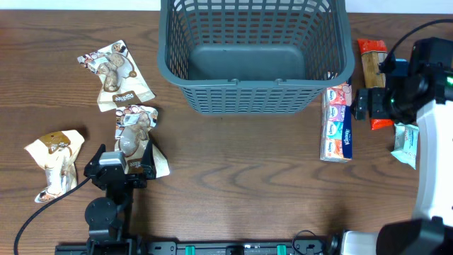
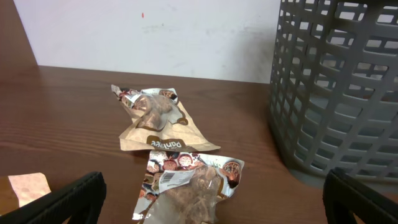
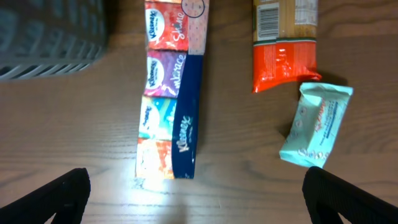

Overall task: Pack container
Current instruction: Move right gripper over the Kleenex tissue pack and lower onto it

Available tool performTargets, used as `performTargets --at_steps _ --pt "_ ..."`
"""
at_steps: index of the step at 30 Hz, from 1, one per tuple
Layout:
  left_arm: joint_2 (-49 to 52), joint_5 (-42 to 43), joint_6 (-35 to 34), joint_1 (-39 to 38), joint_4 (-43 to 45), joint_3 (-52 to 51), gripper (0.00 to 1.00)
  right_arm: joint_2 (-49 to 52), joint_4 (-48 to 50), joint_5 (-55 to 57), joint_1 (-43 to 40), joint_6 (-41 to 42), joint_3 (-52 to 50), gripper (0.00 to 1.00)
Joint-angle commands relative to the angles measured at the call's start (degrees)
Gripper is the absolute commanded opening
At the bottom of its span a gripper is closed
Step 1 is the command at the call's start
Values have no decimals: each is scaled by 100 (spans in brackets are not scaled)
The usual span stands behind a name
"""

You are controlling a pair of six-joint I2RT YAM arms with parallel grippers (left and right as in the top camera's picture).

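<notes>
The container (image 1: 256, 99) sits empty at the top centre of the overhead view, with nothing packed yet, so the trouble I'd expect lies in the pick-ups. The snack packet (image 2: 189, 186) low in the left wrist view is crinkly, puffy foil. If the fingers close on a loose edge rather than the body, it could slide out or spin on the way over. Its top corner looks tucked against or under a second snack packet (image 2: 158, 124) higher in that frame, which might get dragged along. At the right of the overhead view, the long tissue pack (image 1: 337, 124) lies just beside the basket wall, and a careless reach could shove it or knock the lattice. The orange-red packet (image 3: 283, 50) and the pale teal packet (image 3: 317, 124) lie close enough together that one could get nudged while the other is picked up. The left claw (image 2: 212, 186) is spread wide, one finger at each bottom corner of its frame. It holds nothing, and it is well clear of the packet. The right claw (image 3: 196, 180) is equally wide, empty, and apparently clear of everything below.
</notes>
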Motion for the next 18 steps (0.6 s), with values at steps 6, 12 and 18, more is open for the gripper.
performTargets --at_steps 6,12,18 --pt "-35 22 -28 -28 -85 -153 98 798 404 -173 -50 -105 63 99" --pt "-35 22 -28 -28 -85 -153 99 1292 691 -195 -46 -55 61 99" --pt "-35 22 -28 -28 -85 -153 99 1646 1049 -251 -44 470 55 99"
